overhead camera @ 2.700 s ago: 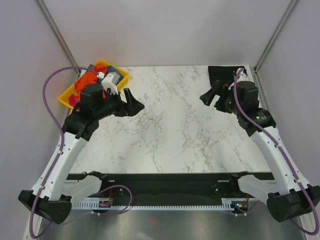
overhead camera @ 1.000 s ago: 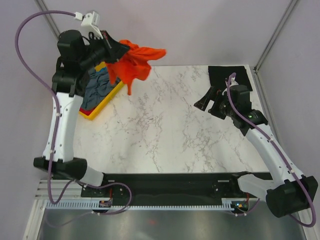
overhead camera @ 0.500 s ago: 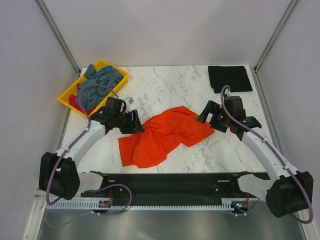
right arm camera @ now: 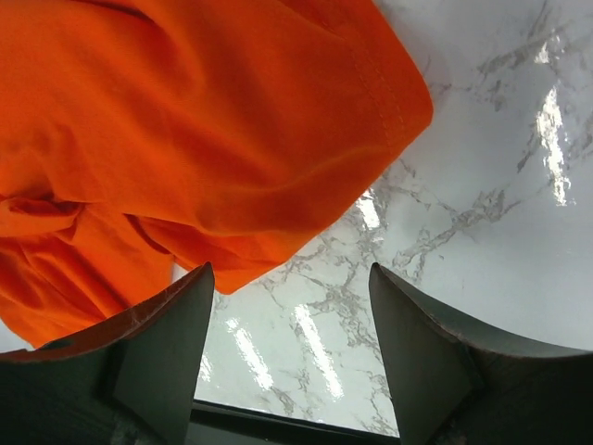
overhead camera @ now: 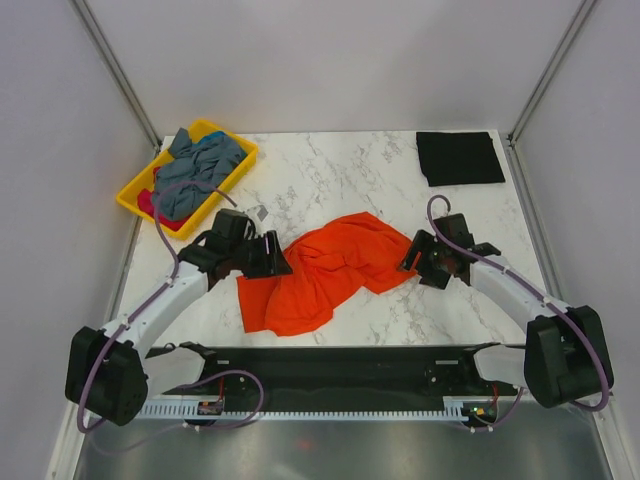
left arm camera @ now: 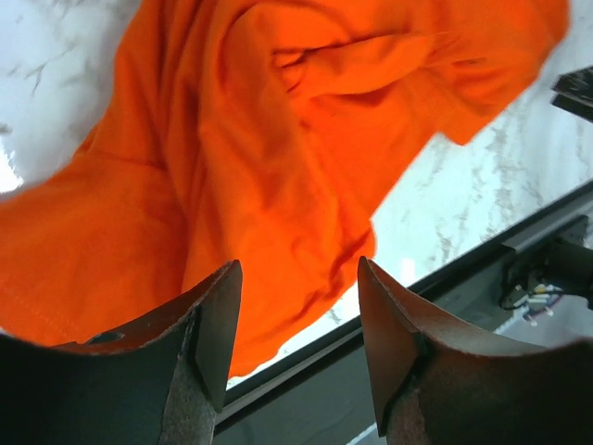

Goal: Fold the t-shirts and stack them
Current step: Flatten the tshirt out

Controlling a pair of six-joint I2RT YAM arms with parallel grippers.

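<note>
Orange t-shirt (overhead camera: 325, 272) lies crumpled by the surface's (overhead camera: 330, 175) near edge. The left hand (overhead camera: 278, 256) and right hand (overhead camera: 414, 262) sit at either end of it, fingers spread, pinching nothing. Black t-shirt (overhead camera: 458, 157) lies folded in the far right corner, grey-blue t-shirts (overhead camera: 200, 165) in the yellow tray (overhead camera: 130, 197) far left

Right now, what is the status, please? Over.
Left gripper, right gripper open, empty. Orange t-shirt crumpled between them. Black t-shirt folded, far right corner. Nothing in the way.

The orange t-shirt (overhead camera: 330, 272) is soft, matt cloth, creased; the black t-shirt (overhead camera: 458, 157) is matt cloth too. The worktop (overhead camera: 330, 180) looks smooth, glossy, marble-patterned. The tray (overhead camera: 130, 197) is smooth yellow plastic
</note>
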